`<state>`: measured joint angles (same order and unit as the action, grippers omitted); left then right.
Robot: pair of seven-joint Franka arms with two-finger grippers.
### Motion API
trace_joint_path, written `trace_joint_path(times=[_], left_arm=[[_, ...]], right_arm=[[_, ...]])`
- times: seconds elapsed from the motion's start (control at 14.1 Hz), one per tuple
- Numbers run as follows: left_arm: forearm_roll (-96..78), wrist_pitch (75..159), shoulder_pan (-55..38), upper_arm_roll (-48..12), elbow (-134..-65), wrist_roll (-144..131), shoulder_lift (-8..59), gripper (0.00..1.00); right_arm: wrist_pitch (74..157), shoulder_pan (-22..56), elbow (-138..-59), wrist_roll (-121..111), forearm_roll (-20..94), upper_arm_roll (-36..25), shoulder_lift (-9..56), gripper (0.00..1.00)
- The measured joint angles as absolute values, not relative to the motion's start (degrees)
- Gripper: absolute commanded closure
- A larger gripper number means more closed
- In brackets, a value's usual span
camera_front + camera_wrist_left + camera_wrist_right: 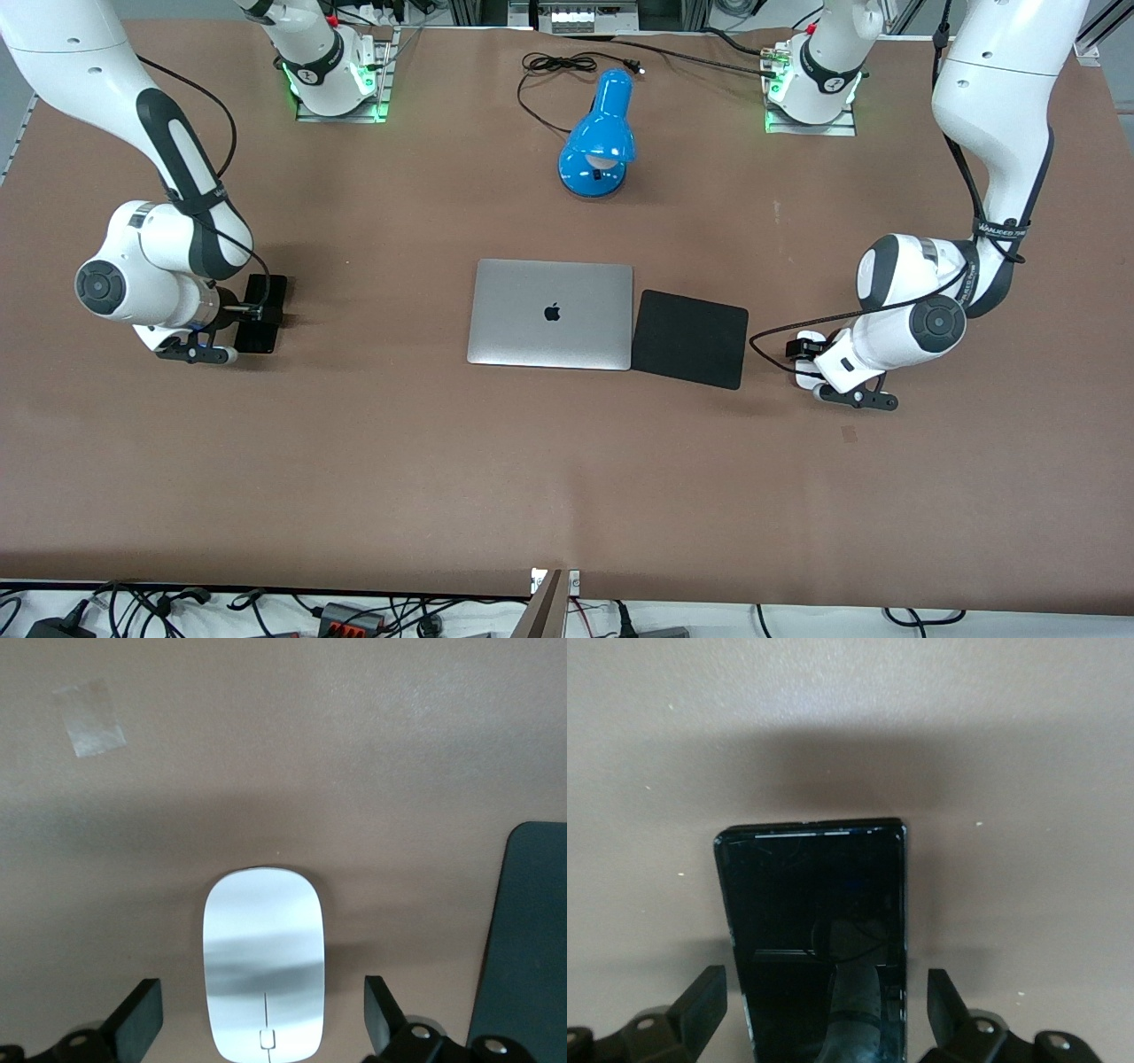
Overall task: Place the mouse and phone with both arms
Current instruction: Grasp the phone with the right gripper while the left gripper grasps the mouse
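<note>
Left gripper (pixel 264 1028) spread wide astride the mouse (pixel 263 966), which lies on the table (pixel 443 461) beside the black pad (pixel 689 338). Right gripper (pixel 826 1019) likewise open, straddling the phone (pixel 815 930) at its end: both look lined up to grasp.

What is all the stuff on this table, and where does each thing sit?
Small white oval mouse: one, on the table toward the left arm's end, between the left pincer's fingers.
Slim glossy black phone: one, toward the right arm's end.
Closed silver laptop: one, mid-table.
Black square pad: one, beside the laptop.
Blue desk lamp: one, farther from the camera than the laptop.
Left pincer: black, open, astride the mouse.
Right pincer: black, open, astride the phone.
</note>
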<state>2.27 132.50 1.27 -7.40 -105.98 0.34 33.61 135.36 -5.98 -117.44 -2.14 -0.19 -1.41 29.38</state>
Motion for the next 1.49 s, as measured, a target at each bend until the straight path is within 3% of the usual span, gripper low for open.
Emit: trace_joint_path(times=[0.36, 0.64, 0.71, 0.85, 0.92, 1.07, 1.21, 1.49], left_arm=[[2.27, 135.24, 1.27, -7.40, -107.01, 0.36, 34.46, 0.00], [2.27, 135.87, 1.27, -7.40, -107.39, 0.38, 34.47, 0.17], [2.27, 135.88, 1.27, -7.40, -107.39, 0.41, 34.47, 0.18], [2.27, 135.91, 1.27, -7.40, -107.39, 0.42, 34.47, 0.18], [2.27, 135.93, 1.27, -7.40, -107.39, 0.42, 34.47, 0.18], [2.27, 135.96, 1.27, -7.40, -107.40, 0.43, 34.47, 0.27], [2.27, 135.98, 1.27, -7.40, -107.40, 0.43, 34.47, 0.35], [2.27, 136.01, 1.27, -7.40, -107.41, 0.46, 34.43, 0.42]], right_arm=[[136.01, -5.97, -118.11, -2.11, -0.19, -1.41, 29.41, 0.00], [136.03, -5.97, -118.60, -2.08, -0.19, -1.41, 29.42, 0.00], [136.03, -5.97, -118.63, -2.07, -0.19, -1.41, 29.42, 0.01], [136.02, -5.97, -118.68, -2.02, -0.18, -1.41, 29.42, 0.25], [136.02, -5.97, -118.67, -2.01, -0.19, -1.41, 29.41, 0.43], [135.59, -5.96, -118.67, -1.99, -0.16, -1.38, 28.79, 0.68], [135.49, -5.95, -118.70, -1.98, -0.16, -1.37, 28.90, 0.78], [134.17, -5.89, -118.48, -1.98, -0.16, -1.22, 28.81, 0.82]])
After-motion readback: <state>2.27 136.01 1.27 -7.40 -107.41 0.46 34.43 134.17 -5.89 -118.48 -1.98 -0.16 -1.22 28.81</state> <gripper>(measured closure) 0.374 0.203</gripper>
